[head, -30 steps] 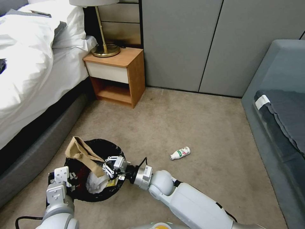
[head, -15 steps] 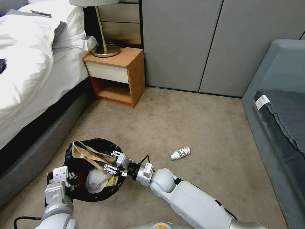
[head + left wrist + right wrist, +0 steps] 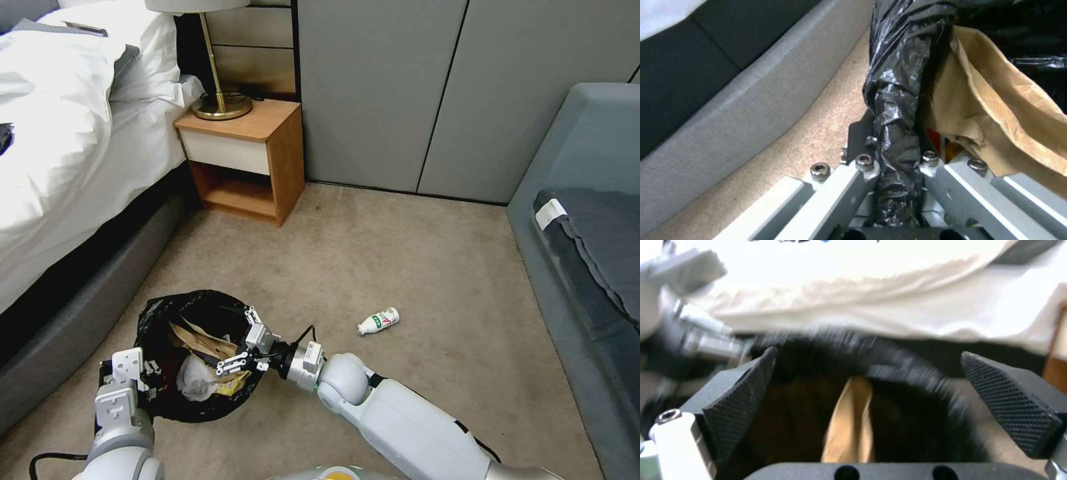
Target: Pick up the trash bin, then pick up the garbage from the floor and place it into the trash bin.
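The trash bin (image 3: 155,320), lined with a black bag, stands low at the left near the bed. My left gripper (image 3: 127,381) is shut on its rim; the left wrist view shows the fingers (image 3: 862,166) pinching the black bag (image 3: 898,83). My right gripper (image 3: 239,340) hangs open over the bin's mouth, its pads (image 3: 742,400) wide apart and holding nothing. Garbage lies inside the bin: a crumpled brown paper bag (image 3: 203,341) (image 3: 996,110) (image 3: 849,426), a white scrap (image 3: 190,379) and a yellow wrapper (image 3: 235,383). One small bottle (image 3: 378,321) lies on the carpet to the right of the bin.
A bed (image 3: 60,147) with a grey base runs along the left. A wooden nightstand (image 3: 247,157) with a brass lamp (image 3: 220,100) stands at the back. On the right is a grey sofa (image 3: 587,220). Open carpet surrounds the bottle.
The right gripper opened above the bin, letting the brown paper bag drop in. The left gripper kept its hold on the rim.
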